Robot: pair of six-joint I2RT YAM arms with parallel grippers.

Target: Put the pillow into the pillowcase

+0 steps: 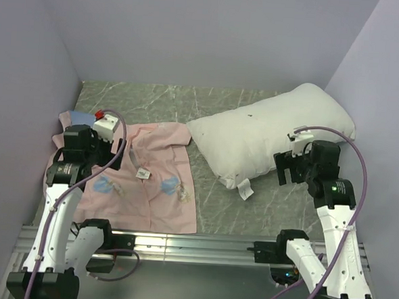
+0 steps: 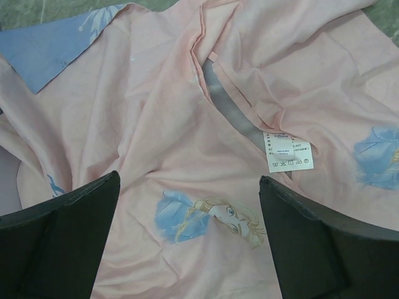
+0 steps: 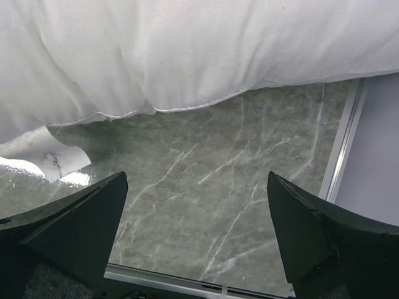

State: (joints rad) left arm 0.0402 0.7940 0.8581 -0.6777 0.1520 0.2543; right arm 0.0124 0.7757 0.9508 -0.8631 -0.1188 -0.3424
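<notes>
The white pillow (image 1: 268, 133) lies at the back right of the table, its small tag (image 1: 244, 190) at the near edge. The pillowcase (image 1: 150, 180) lies flat at the left, pink side up with small blue princess prints; a blue corner (image 2: 50, 50) is folded over at the far left. My left gripper (image 1: 91, 153) is open and empty high above the pink cloth (image 2: 174, 124), with one print (image 2: 206, 218) between the fingers. My right gripper (image 1: 288, 170) is open and empty over bare table, just in front of the pillow's near edge (image 3: 187, 50).
The green marble tabletop (image 3: 218, 187) shows between the pillow and the pillowcase. A white care label (image 2: 288, 151) sits by the case's opening. Purple walls close in the left, back and right. A metal rail (image 1: 200, 243) runs along the near edge.
</notes>
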